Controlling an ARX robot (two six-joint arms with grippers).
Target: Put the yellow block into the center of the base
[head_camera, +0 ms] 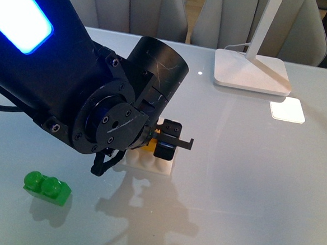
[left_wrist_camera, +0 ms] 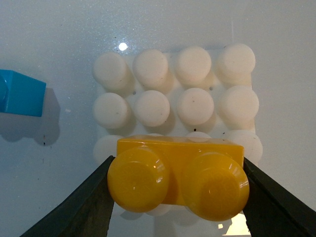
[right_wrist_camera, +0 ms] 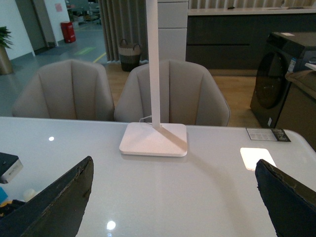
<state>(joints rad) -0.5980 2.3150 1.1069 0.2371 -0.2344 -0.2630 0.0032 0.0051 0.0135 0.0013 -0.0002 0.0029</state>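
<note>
The left tool [left_wrist_camera: 177, 160] is squeezing the yellow block [left_wrist_camera: 178, 185] from both ends, one dark finger [left_wrist_camera: 86, 207] on each side. So the picking-up part is looking done.

The block is hanging over the white base [left_wrist_camera: 152, 107], studs up. In the left wrist view it is covering the studs along one edge of the base, and the two rows past it are showing bare. I am guessing it is sitting a bit above the studs and not pressed on yet (I cannot tell if it is touching them). In the front view the big black arm is hiding most of this, and only a bit of yellow is peeking out above the base.

What is left, I think: sliding the block to the middle studs, pushing it down until it is holding, then letting go.

The right tool [right_wrist_camera: 173, 197] is gaping wide with nothing in it. It is looking out over the worktop [head_camera: 249, 179] at the lamp [head_camera: 251, 70] and the chairs, well away from the job.

The green brick [head_camera: 48, 188] is lying at about 8 o'clock from the base, well apart from it. The lamp is standing at about 1 o'clock from the base. A blue brick [left_wrist_camera: 19, 92] is lying near the base, not touching it.
</note>
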